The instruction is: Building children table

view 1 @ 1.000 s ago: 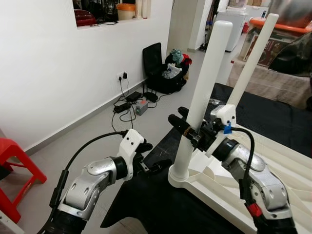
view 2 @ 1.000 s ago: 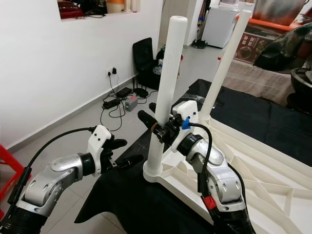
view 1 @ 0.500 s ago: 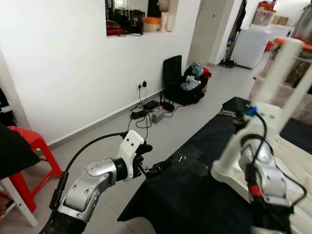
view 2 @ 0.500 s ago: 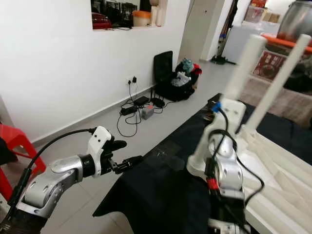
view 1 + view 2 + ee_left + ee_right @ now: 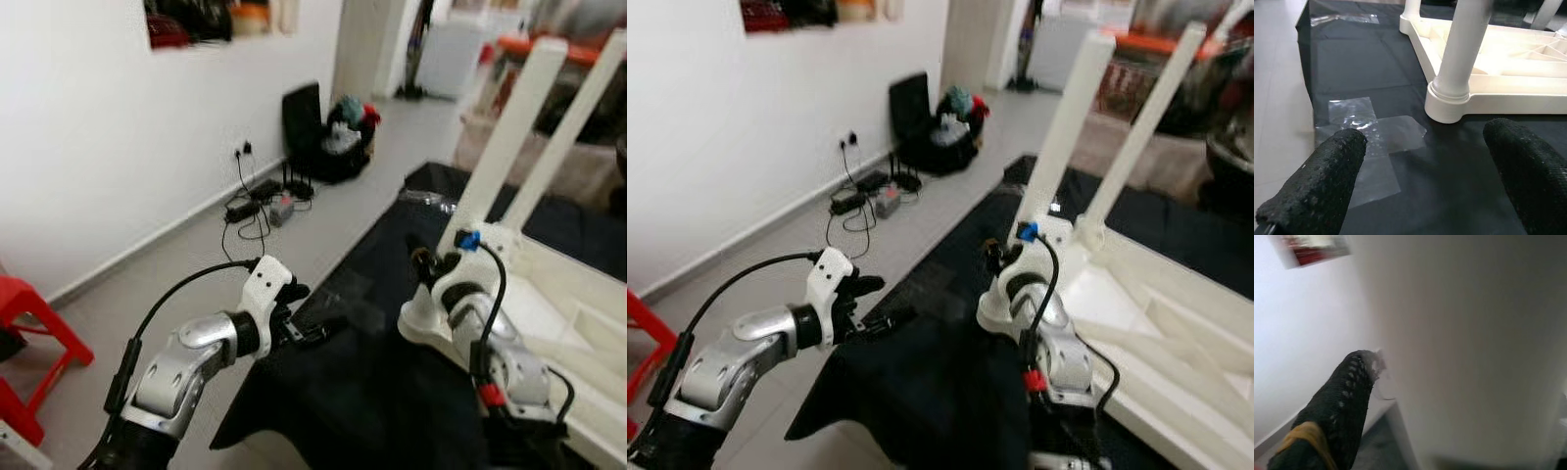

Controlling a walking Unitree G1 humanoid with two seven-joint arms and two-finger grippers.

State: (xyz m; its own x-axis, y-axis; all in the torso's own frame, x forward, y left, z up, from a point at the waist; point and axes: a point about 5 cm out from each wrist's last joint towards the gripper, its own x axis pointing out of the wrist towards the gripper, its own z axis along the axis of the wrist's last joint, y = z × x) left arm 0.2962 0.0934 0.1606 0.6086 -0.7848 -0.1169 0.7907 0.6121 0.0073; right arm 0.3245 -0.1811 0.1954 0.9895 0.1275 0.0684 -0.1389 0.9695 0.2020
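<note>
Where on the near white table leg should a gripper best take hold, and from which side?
Probably the round shaft of the near white plastic table leg, above its flared socket base, approached from the side with the fingers across it: the shaft stands upright and bare.

You see one black finger (image 5: 1337, 416) of the right gripper lying just beside the white table leg (image 5: 1469, 347), a white wall (image 5: 1298, 333) behind it.

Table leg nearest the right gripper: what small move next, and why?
Probably turn the leg further into its corner socket. The right gripper sits low against it, while the open left gripper hovers over the black sheet, holding nothing.
</note>
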